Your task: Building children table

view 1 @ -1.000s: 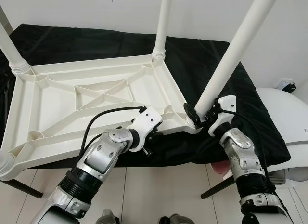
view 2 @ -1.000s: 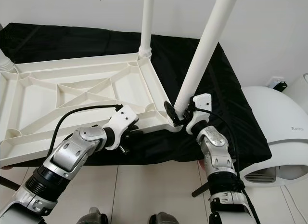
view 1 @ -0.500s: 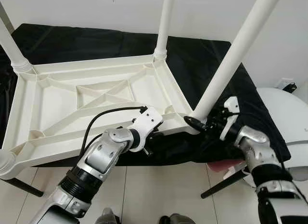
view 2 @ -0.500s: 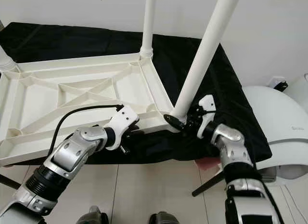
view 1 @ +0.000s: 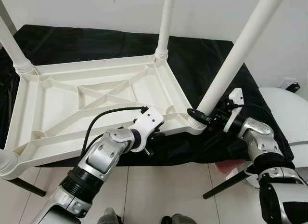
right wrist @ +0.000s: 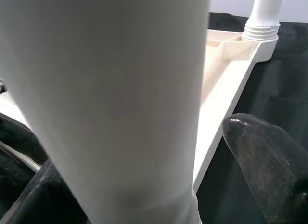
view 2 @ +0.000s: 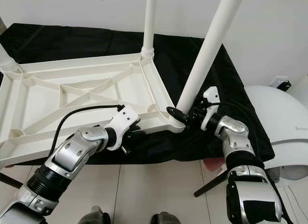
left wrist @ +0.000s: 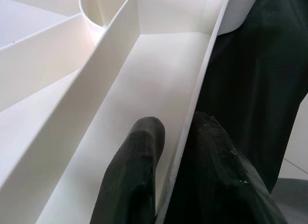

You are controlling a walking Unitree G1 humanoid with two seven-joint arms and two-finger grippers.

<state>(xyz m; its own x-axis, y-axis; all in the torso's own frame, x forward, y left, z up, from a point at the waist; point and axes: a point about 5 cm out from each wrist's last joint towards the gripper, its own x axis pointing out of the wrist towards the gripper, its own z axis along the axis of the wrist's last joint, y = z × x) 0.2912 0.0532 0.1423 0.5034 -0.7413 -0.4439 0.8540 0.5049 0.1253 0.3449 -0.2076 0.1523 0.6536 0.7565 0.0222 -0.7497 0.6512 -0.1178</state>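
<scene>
The left gripper (left wrist: 178,171) pinches the near rim of the upside-down white plastic children's table (view 1: 91,96), one black finger (left wrist: 132,178) inside the rim channel and the other outside it against the black cloth (view 1: 202,55); the fingers are closed on that thin wall. From the head views, this grip sits on the near long edge of the tabletop, just left of its near right corner, with a black cable (view 1: 108,113) looping from the wrist over the ribbed underside.

At that near right corner, the right gripper (view 1: 208,119) is at the foot of the near right leg (view 1: 236,55), right where the leg meets its ringed socket (view 1: 196,123). In the right wrist view, one finger (right wrist: 269,159) shows on each side of the white tube, so the fingers straddle the leg base; whether they press on it cannot be told. This leg leans away to the right rather than standing straight.

The tabletop lies on a cloth-covered surface, most of its near edge set back from the surface's near edge above a pale tiled floor (view 1: 159,195). Its underside shows diagonal ribs and a rectangular inner frame.

At the far right corner another leg (view 1: 165,21) stands upright in its socket, and at the far left corner a third leg (view 1: 12,46) rises. At the near left corner a rounded white socket (view 1: 7,162) is visible. To the right, past the surface's right edge, sits a rounded white appliance (view 1: 288,118).
</scene>
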